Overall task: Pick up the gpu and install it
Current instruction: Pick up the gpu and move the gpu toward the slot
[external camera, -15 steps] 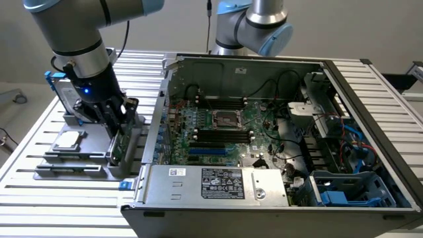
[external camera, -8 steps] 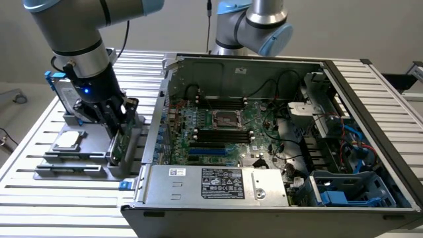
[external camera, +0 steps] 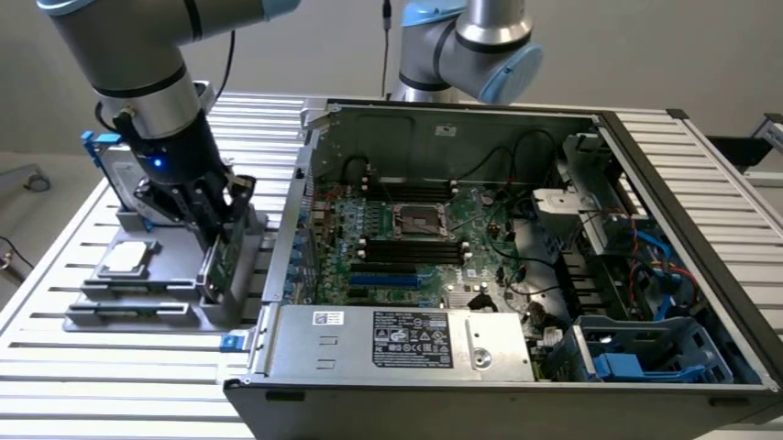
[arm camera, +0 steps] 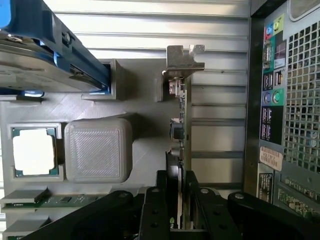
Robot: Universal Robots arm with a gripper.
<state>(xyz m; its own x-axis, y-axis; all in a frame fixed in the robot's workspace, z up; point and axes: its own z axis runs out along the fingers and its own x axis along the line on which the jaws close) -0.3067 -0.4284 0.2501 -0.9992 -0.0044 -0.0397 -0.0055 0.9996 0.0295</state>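
**We gripped the gpu in its holder, beside the open case**

On the slatted table (external camera: 49,357) we saw the open computer case (external camera: 490,390) at the exterior view's right and the grey parts holder (external camera: 135,307) at its left. The gpu (arm camera: 182,130) stood on edge in a slot of that holder, with its metal bracket (arm camera: 184,59) at the end away from the gripper (arm camera: 175,187). The jaws were narrowed onto both faces of the card. We judged it held, though pad contact was hard to confirm. We reckoned this grasp wanted square, even pressure on board and shroud, with any pull kept straight along the slot so the bracket would not snag.
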